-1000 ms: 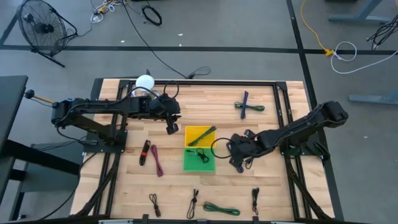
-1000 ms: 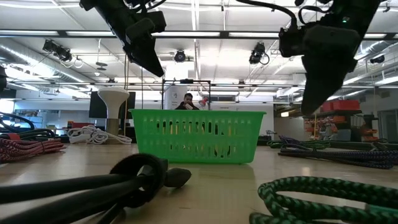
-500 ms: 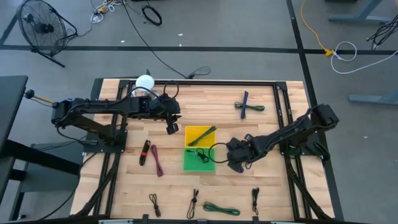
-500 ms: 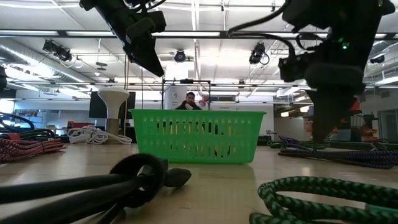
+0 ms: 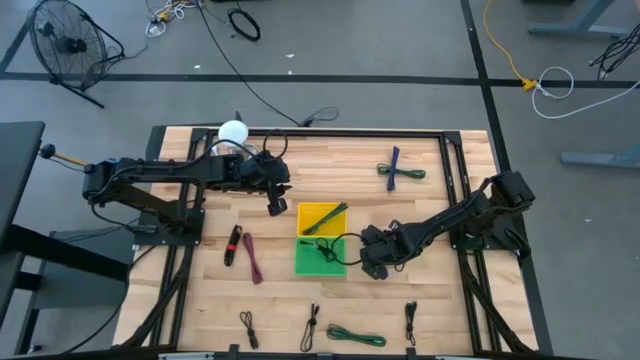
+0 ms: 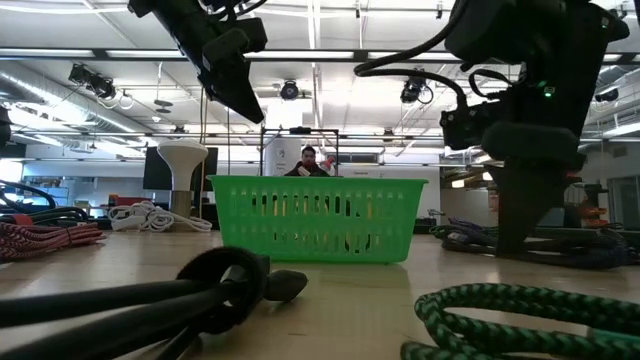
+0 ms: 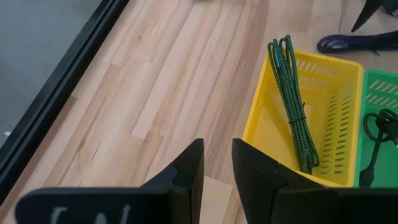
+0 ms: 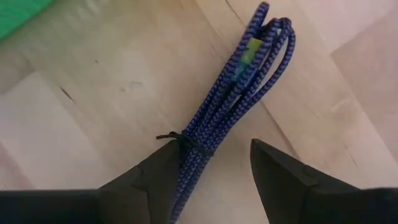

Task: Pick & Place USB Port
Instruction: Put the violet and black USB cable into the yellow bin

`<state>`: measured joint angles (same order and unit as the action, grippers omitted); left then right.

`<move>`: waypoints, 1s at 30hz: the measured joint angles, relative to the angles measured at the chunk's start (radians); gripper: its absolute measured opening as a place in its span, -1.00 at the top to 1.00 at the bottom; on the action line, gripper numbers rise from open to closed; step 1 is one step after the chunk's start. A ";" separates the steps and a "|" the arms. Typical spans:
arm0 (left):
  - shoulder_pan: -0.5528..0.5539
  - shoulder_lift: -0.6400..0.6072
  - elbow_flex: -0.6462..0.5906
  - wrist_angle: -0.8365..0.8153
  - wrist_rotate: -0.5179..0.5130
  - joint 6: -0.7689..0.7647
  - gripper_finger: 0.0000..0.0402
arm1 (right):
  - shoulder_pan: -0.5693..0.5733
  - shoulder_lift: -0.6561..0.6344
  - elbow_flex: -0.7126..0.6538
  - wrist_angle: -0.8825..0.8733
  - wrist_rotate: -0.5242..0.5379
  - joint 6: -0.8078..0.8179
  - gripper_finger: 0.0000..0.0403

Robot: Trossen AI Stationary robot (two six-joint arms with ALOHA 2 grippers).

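Observation:
A blue-purple braided cord bundle [image 8: 230, 106], bound by a thin black tie [image 8: 180, 138], lies flat on the wooden table just right of the green basket [image 5: 300, 268]. My right gripper [image 8: 214, 177] is low over the bundle, pointing steeply down and open, with one finger on either side of the tied end. In the low view, my right gripper [image 6: 520, 240] reaches almost to the tabletop. My left gripper [image 5: 277, 207] hangs above the table left of the yellow basket [image 7: 261, 118], open by a narrow gap and with nothing between its fingers. My right gripper straddles the bundle's tied end [image 8: 186, 155] from above, with its fingers across the cords. The bundle runs close beside one finger [image 8: 155, 177]. I cannot tell whether that finger touches it. The bundle lies flat on the table.
The yellow basket holds a green cord [image 7: 292, 106], and the green basket a black cable [image 5: 325, 250]. Red-black and pink cords [image 5: 245, 250] lie at the left. More cords [image 5: 400, 172] lie at the far right. Black cables [image 5: 312, 325] and a green cord [image 5: 355, 336] lie along the near edge.
My right gripper has come down toward the table and moved a little toward the green basket. It now hangs low over the blue-purple bundle and points more steeply down. The bundle and baskets have not moved.

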<state>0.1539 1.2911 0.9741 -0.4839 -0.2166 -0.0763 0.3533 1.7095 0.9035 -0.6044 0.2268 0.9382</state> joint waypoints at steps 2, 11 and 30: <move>0.000 0.000 0.000 0.000 0.000 -0.005 0.57 | 0.000 0.000 0.000 0.002 -0.004 0.000 0.18; 0.000 0.000 0.000 0.000 0.000 -0.013 0.56 | -0.004 -0.004 0.000 -0.029 -0.020 -0.042 0.92; -0.001 0.000 0.000 0.082 0.055 -0.017 0.57 | -0.065 -0.449 -0.004 -0.054 0.267 -0.190 0.99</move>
<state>0.1532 1.2911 0.9741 -0.4023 -0.1616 -0.0937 0.2887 1.2601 0.8993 -0.6589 0.4938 0.7483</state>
